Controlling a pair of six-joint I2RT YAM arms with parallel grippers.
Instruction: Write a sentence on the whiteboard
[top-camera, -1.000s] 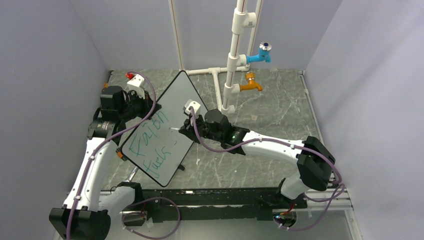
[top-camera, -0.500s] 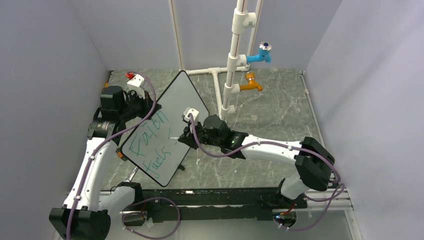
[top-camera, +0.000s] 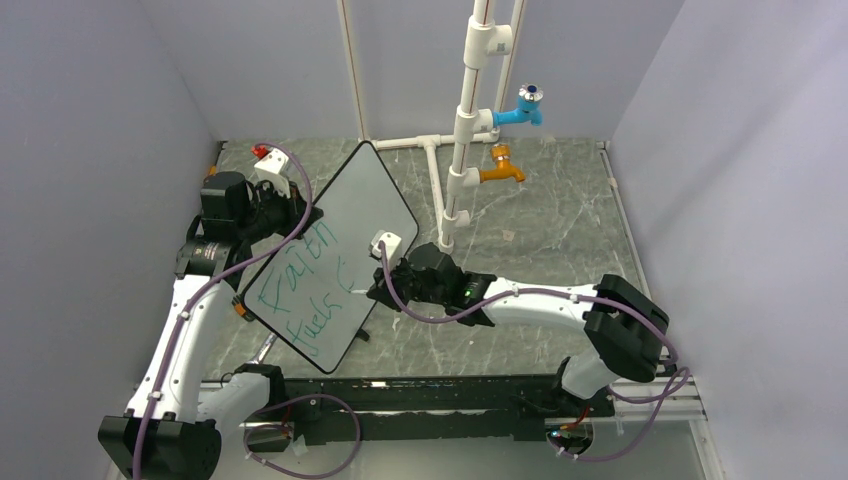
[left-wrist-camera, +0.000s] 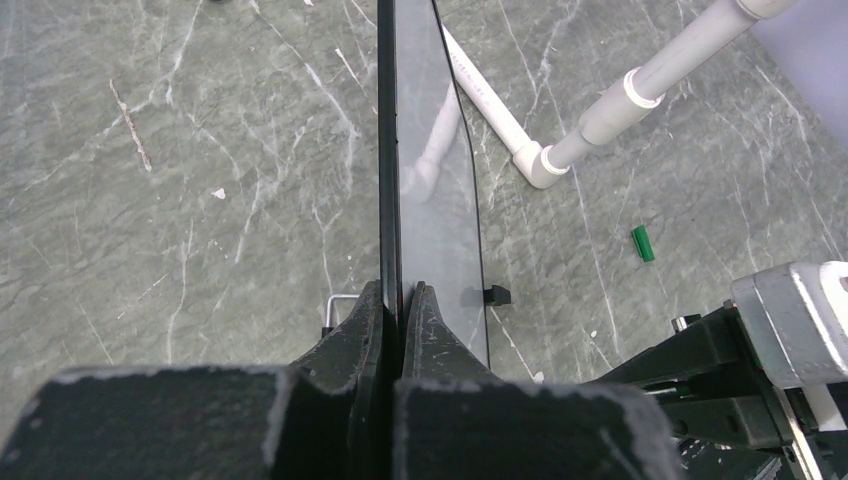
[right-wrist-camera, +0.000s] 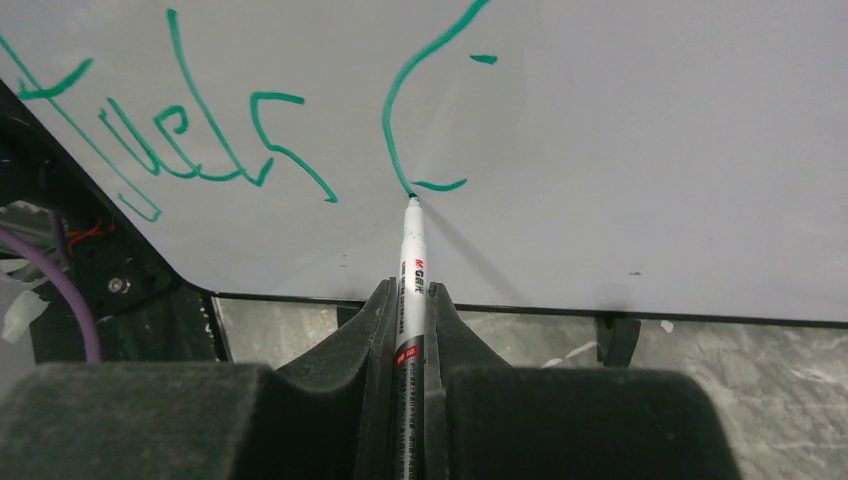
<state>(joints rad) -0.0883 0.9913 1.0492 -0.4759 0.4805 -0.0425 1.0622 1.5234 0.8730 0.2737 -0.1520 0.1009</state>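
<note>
The whiteboard (top-camera: 345, 215) stands tilted, held at its left edge by my left gripper (top-camera: 290, 215), shut on its black rim (left-wrist-camera: 388, 150). Green handwriting (top-camera: 300, 275) reads "Faith" above "fuels", with a fresh curved "c" stroke (right-wrist-camera: 400, 120) after "fuels" (right-wrist-camera: 180, 140). My right gripper (top-camera: 378, 285) is shut on a white marker (right-wrist-camera: 411, 270), whose green tip touches the board at the bottom of the "c". The board face (right-wrist-camera: 620, 130) to the right of the stroke has two short green dashes.
A white pipe frame (top-camera: 462, 120) with a blue tap (top-camera: 522, 108) and an orange tap (top-camera: 500, 170) stands at the back. A small green marker cap (left-wrist-camera: 642, 243) lies on the grey marble tabletop (top-camera: 560, 220). Grey walls enclose three sides.
My right gripper has moved down along the board with the marker, drawing a curved green "c" stroke after "fuels". The left gripper and board have not moved.
</note>
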